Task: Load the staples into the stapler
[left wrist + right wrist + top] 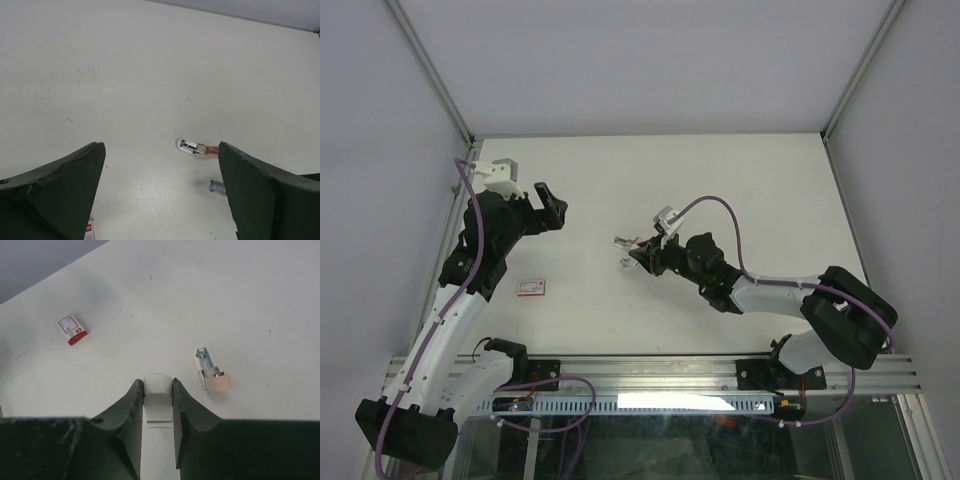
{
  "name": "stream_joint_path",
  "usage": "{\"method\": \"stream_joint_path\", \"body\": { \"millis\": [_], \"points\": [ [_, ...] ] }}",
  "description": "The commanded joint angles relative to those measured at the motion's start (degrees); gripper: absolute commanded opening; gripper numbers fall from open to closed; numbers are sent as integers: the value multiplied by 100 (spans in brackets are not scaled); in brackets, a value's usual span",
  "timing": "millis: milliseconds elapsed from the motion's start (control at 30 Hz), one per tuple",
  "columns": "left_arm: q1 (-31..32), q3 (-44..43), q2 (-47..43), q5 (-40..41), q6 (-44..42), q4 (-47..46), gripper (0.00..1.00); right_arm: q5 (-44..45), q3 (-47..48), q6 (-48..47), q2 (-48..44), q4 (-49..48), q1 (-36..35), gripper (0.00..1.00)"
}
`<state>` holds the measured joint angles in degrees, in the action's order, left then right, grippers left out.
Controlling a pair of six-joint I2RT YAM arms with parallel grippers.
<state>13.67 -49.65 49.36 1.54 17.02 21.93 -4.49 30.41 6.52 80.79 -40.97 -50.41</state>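
The stapler [211, 371] lies on the white table, small, white with a pink end and its metal channel showing on top; it also shows in the left wrist view [192, 147] and from above [622, 241]. My right gripper [158, 382] is shut on the staples [158, 390], a short pale strip that looks grey and metallic from the left wrist [216, 186]. It hangs near the stapler and apart from it [628, 263]. My left gripper [161, 145] stands wide open and empty, well left of both [550, 205].
A flat red-and-white box [531, 288] lies on the table by the left arm, also seen from the right wrist [72, 330] and at the bottom edge of the left wrist view [89, 230]. Grey walls stand at the table's back and sides.
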Motion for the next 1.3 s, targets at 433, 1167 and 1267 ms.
{"method": "stream_joint_path", "body": {
  "millis": [433,1167,1267],
  "points": [
    [-17,77,-54,83,-172,-145,99,-207,425,-257,804,-1094,1,0],
    [-19,103,-62,74,-203,-145,99,-137,88,-47,900,-1014,67,5],
    [-16,100,-71,66,-203,-145,99,-118,43,-38,850,-959,67,7]
  ]
}}
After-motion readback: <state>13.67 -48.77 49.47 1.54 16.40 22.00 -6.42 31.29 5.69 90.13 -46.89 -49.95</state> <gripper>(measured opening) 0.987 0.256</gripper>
